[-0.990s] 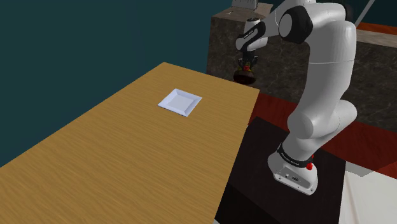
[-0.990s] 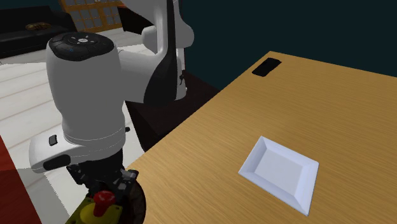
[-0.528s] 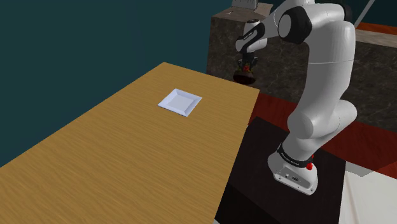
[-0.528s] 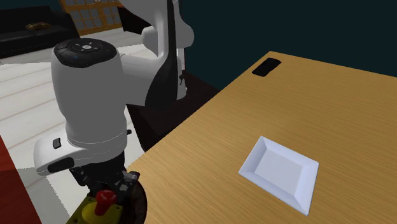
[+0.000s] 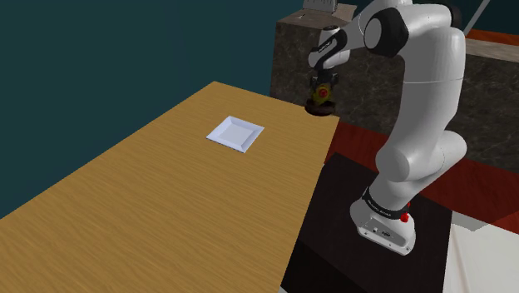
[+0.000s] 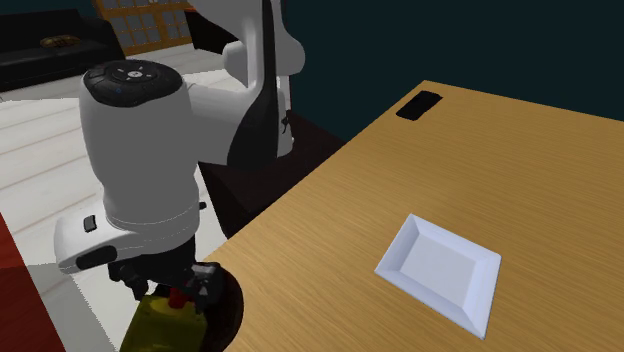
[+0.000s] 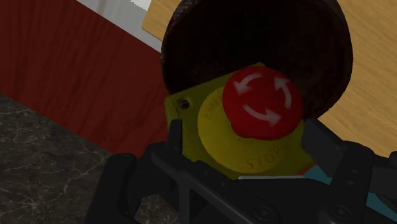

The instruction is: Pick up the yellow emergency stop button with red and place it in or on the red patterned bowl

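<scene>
Lighting: soft and diffuse, direction unclear. The tan wood-grain worktop (image 5: pixel 166 200) is mid-bright and evenly lit. The white square plate (image 6: pixel 440 265) is shaded grey on its inner slopes. The white arm (image 5: pixel 424 91) carries gentle gradients and a faint sheen.

Wrist view: dim. The dark round bowl (image 7: pixel 254 38) is near-black inside, and the yellow stop button with red cap (image 7: pixel 264 102) is brighter than the bowl.

Quality: edges crisp throughout.

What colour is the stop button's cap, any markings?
The stop button has a red cap with white curved arrows; wrist view.
</scene>
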### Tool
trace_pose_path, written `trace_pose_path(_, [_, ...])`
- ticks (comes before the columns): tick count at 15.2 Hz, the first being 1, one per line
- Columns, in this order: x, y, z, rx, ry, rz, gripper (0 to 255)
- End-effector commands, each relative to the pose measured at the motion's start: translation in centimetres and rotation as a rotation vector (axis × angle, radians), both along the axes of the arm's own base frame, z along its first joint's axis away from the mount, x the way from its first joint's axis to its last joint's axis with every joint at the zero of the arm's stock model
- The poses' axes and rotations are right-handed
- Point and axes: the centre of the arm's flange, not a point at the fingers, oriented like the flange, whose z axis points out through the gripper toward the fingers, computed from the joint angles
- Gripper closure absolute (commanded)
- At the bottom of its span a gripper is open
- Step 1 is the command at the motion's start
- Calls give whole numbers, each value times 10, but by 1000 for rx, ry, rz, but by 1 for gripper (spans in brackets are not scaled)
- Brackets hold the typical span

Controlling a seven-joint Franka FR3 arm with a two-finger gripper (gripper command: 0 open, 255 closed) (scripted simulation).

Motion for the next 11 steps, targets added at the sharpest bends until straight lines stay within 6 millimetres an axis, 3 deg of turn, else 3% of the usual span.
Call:
trace_pose_path(1, [2,4,19,0,0,0,0])
trace_pose_path(3, [3,9,42,0,0,0,0])
trace_pose_path(11, [3,9,42,0,0,0,0])
